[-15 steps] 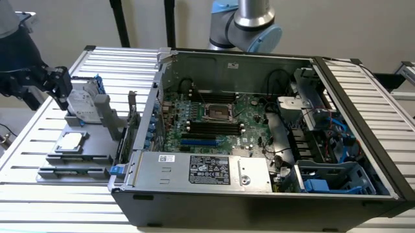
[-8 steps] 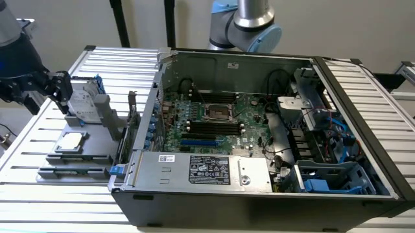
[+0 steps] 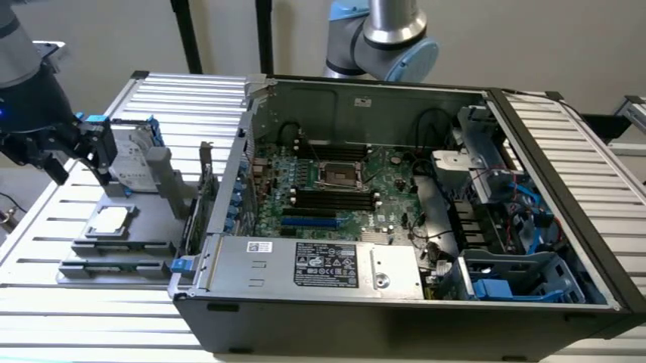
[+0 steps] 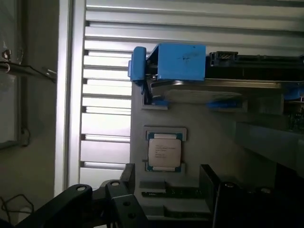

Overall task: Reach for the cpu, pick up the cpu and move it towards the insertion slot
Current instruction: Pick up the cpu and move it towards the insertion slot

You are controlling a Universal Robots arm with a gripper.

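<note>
Ribbed silver table point(image 3: 71, 314), open black computer case point(image 3: 404, 333) lying on it, grey parts holder point(image 3: 151, 234) just beside the case

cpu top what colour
The cpu is silvery-white with a blue-green rim; clearest in the wrist view.

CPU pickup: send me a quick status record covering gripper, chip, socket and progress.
gripper: open, holding nothing, up over the grey fixture
cpu: flat in its fixture seat, outside the case, not touched
insertion slot: on the board inside the open case, dark centre showing
progress: cpu not yet picked up
</note>
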